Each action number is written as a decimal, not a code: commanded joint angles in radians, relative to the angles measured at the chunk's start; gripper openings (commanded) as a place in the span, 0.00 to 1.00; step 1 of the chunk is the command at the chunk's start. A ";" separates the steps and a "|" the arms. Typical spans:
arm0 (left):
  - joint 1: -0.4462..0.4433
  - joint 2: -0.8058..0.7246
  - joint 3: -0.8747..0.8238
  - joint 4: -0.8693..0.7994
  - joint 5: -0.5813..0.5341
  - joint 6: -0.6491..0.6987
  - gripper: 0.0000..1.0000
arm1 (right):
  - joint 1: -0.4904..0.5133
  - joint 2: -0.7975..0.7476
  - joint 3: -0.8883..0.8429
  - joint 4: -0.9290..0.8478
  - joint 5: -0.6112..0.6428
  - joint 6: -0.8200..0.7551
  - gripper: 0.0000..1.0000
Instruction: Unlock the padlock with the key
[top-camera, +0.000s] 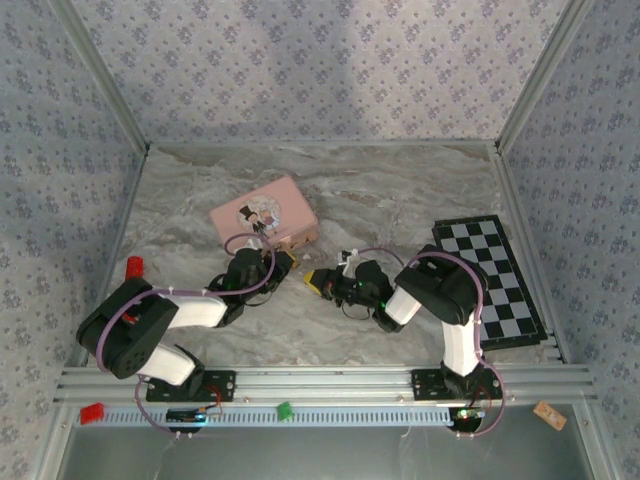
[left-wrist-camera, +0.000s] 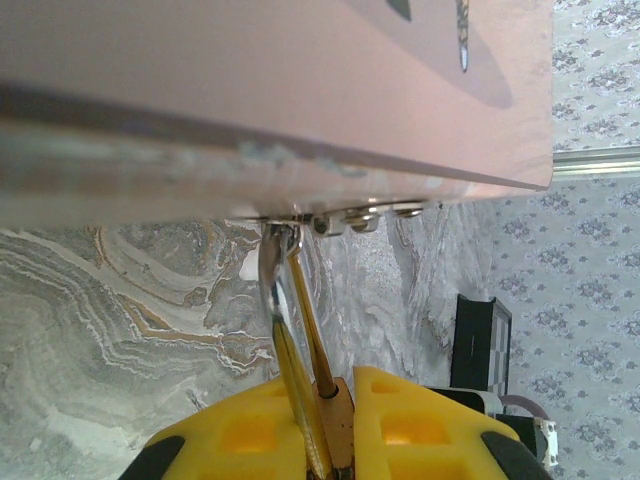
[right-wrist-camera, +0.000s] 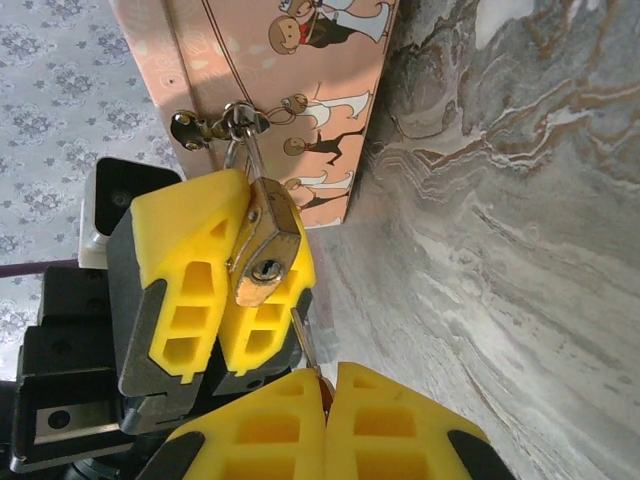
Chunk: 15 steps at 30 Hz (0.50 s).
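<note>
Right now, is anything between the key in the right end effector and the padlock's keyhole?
Nothing visible. The key sits just short of the padlock, whose keyhole is uncovered; the left end effector grips only the lock's sides.

A grey marble-patterned tabletop (top-camera: 400, 190) lies under soft, even light. Behind it and on both sides rise walls (top-camera: 320, 60) papered in pale lilac floral print, with aluminium posts (top-camera: 103, 75) at its far corners. An aluminium rail (top-camera: 320, 380) runs along its near edge.
</note>
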 joint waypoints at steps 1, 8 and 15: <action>-0.014 0.016 0.007 0.078 0.132 -0.086 0.00 | -0.005 -0.001 0.021 0.030 -0.016 0.007 0.00; -0.019 0.015 0.004 0.077 0.135 -0.081 0.00 | -0.006 -0.005 0.027 0.030 -0.017 0.017 0.00; -0.022 0.010 0.001 0.104 0.133 -0.062 0.01 | -0.014 -0.013 0.032 0.030 -0.022 0.038 0.00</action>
